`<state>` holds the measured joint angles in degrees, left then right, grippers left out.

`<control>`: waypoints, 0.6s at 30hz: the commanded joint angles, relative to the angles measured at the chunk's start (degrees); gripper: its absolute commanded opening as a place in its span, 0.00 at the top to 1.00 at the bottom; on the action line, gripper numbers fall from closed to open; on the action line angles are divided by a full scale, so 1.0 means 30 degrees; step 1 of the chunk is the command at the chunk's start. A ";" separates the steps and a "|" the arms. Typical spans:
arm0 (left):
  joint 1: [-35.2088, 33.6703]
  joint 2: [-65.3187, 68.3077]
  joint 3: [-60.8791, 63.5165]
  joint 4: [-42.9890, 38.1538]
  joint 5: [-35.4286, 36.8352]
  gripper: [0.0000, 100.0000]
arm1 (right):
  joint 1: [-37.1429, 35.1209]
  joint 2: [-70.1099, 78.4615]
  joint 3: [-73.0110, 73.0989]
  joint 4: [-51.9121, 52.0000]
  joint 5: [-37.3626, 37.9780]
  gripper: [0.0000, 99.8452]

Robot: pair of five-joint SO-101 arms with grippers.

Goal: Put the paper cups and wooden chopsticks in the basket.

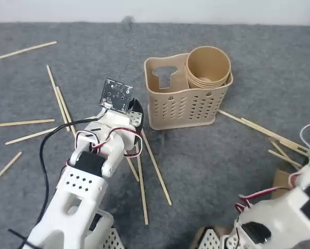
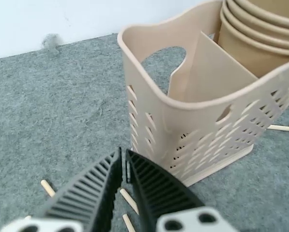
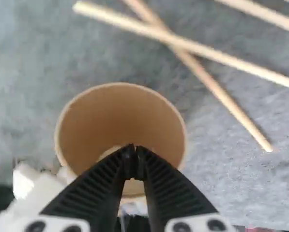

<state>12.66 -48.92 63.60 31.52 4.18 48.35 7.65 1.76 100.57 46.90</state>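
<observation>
Several wooden chopsticks lie just under and nearward of the left gripper. Their long axes run from the basket toward the tabletop's near edge, so the left arm looks the nearer one for them. That gripper is clenched on nothing and hangs by the basket's corner facing the near left. Stacked paper cups sit in the basket's right compartment. The right gripper, fingers pressed together, is over the mouth of a loose upright paper cup; whether it pinches the wall I cannot tell. The tabletop is grey felt, with a white wall behind its far edge.
</observation>
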 commanded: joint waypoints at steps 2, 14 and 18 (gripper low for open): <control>0.0234 -0.0410 -0.0103 -0.0469 -0.0234 0.99 | 0.0366 -0.3941 0.3692 0.0894 0.3751 0.99; 0.0234 -0.0410 -0.0103 -0.0469 -0.0234 0.99 | 0.3912 -1.1150 0.7062 0.0894 0.8527 0.98; 0.0234 -0.0410 -0.0103 -0.0469 -0.0234 0.99 | 0.5260 -1.1824 0.7092 0.0864 0.8674 0.98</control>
<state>12.66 -48.92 63.60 31.52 4.18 61.19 -24.62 23.30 100.66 71.78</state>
